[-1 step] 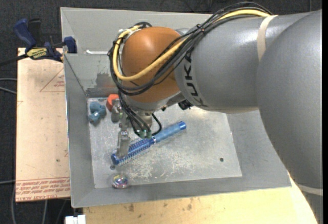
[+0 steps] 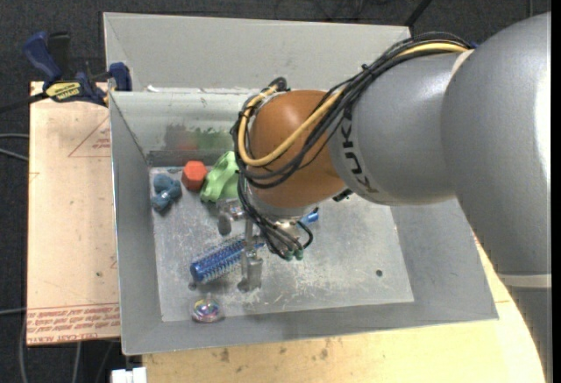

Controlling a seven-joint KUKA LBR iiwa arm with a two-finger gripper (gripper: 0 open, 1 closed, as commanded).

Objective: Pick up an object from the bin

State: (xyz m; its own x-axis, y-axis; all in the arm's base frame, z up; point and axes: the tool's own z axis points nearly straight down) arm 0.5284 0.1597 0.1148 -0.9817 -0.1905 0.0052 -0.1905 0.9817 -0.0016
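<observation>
My gripper (image 2: 242, 245) hangs below the orange wrist cover, low in the front left part of the bin. Its fingers stand open, one fingertip (image 2: 230, 221) behind and one fingertip (image 2: 252, 273) in front of the right end of a blue ribbed brush-like piece (image 2: 216, 261). That piece lies flat on the bin floor, slanting from lower left to upper right. Just behind the gripper a light green soft thing (image 2: 221, 177) is partly hidden by the wrist cover.
An orange block (image 2: 194, 172) and a grey-blue lump (image 2: 164, 190) lie by the left wall. A small round shiny thing (image 2: 207, 311) sits at the front edge. A blue bit (image 2: 312, 216) peeks out under the arm. The arm covers the bin's right rear.
</observation>
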